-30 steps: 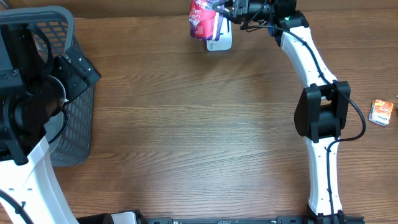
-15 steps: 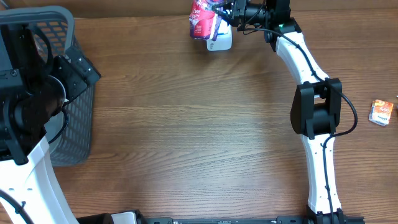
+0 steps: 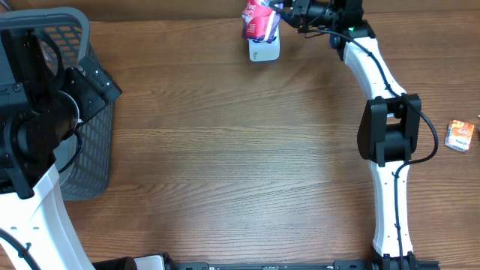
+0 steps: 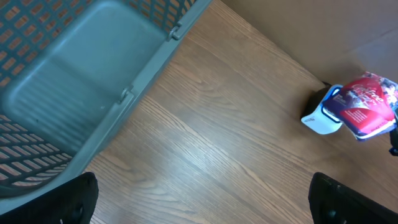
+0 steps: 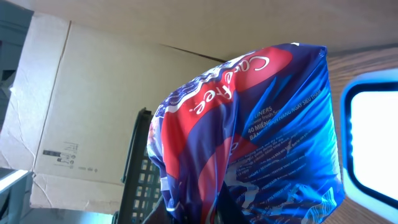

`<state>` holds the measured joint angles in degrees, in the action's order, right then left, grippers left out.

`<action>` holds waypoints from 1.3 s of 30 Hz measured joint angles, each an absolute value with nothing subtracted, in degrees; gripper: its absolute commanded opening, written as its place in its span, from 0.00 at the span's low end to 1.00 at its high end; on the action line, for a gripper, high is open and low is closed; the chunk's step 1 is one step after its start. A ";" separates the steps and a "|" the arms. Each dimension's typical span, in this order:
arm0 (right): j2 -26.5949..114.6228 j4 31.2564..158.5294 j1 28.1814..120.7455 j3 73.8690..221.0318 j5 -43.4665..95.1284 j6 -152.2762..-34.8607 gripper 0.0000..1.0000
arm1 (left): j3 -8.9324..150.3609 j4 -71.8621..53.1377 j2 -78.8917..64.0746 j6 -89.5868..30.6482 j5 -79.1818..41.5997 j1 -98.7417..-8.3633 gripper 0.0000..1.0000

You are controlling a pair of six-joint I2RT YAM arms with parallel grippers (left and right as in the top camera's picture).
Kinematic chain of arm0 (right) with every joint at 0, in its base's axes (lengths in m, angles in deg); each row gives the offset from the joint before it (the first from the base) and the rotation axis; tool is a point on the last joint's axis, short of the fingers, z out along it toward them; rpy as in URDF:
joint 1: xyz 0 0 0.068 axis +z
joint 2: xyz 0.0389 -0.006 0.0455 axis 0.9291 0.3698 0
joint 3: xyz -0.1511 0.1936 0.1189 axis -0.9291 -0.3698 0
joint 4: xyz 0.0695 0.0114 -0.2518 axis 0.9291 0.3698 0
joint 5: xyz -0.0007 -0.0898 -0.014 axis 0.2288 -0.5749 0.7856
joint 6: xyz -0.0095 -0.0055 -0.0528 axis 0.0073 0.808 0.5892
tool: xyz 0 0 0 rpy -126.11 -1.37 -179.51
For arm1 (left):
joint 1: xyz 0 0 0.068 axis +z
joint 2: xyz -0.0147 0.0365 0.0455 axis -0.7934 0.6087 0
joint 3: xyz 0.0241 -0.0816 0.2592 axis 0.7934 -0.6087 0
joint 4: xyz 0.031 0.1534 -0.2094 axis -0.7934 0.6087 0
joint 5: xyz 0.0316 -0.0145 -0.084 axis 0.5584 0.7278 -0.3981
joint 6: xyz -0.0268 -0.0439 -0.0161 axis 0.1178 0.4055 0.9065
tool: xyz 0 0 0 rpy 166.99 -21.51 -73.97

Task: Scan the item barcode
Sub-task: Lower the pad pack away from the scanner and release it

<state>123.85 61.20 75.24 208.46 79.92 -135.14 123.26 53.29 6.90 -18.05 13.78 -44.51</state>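
- Your right gripper (image 3: 283, 10) is at the far edge of the table (image 3: 225, 150), its jaws clamped tight on a red-and-blue Carefree liner pack (image 3: 259, 20).
- The pack hangs off the tabletop, just over the far end of the white barcode scanner (image 3: 264, 51).
- From the left wrist, the pack (image 4: 367, 106) sits close against the scanner (image 4: 320, 118); you cannot tell whether they touch.
- From the right wrist, the pack's printed face (image 5: 249, 137) fills the view, with the scanner's lit window (image 5: 373, 143) right beside it.
- Your left gripper (image 4: 205, 210) hangs above the table with its jaws spread wide and nothing between them, beside the grey mesh basket (image 4: 81, 68).
- A small orange box (image 3: 460, 136) lies near the table's right edge, well apart from the scanner.
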 measured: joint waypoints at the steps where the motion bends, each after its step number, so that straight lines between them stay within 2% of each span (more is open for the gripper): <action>1: 123.85 60.44 75.06 208.46 80.31 -135.16 0.04 | 123.26 53.29 6.90 -18.03 13.78 -44.51 1.00; 7: 123.85 48.63 74.71 208.40 87.54 -136.56 0.04 | 123.26 53.29 6.90 -18.03 13.78 -44.51 1.00; 12: 123.15 48.55 75.24 208.40 92.22 -137.74 0.04 | 123.26 53.31 6.90 -18.03 13.78 -44.51 1.00; 16: 120.41 53.55 76.99 208.40 92.66 -137.96 0.04 | 123.26 53.31 6.90 -18.03 13.78 -44.51 1.00; 19: 117.51 67.76 79.46 208.62 89.34 -135.42 0.04 | 123.26 53.31 6.90 -18.03 13.75 -44.51 1.00; 21: 116.20 82.20 81.56 209.16 84.11 -131.29 0.04 | 123.26 53.31 6.90 -18.05 13.80 -44.51 1.00; 26: 115.93 110.18 88.11 208.46 64.86 -115.45 0.04 | 123.26 53.29 6.90 -18.05 13.78 -44.51 1.00; 31: 115.93 120.83 93.97 208.35 58.67 -103.32 0.04 | 123.26 53.29 6.90 -18.05 13.78 -44.51 1.00; 33: 115.91 123.30 95.44 208.35 58.23 -100.76 0.09 | 123.26 53.31 6.90 -18.05 13.78 -44.51 1.00; 35: 115.89 125.37 96.40 208.46 58.21 -99.01 0.10 | 123.26 53.31 6.90 -18.05 13.78 -44.51 1.00; 37: 115.89 127.93 96.62 208.46 57.25 -97.81 0.15 | 123.26 53.31 6.90 -18.05 13.78 -44.51 1.00; 39: 115.89 130.38 96.13 208.60 54.47 -97.09 0.25 | 123.26 53.29 6.90 -18.05 13.78 -44.51 1.00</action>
<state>115.89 130.38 96.13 208.60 54.47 -97.09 123.26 53.29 6.90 -18.05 13.78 -44.51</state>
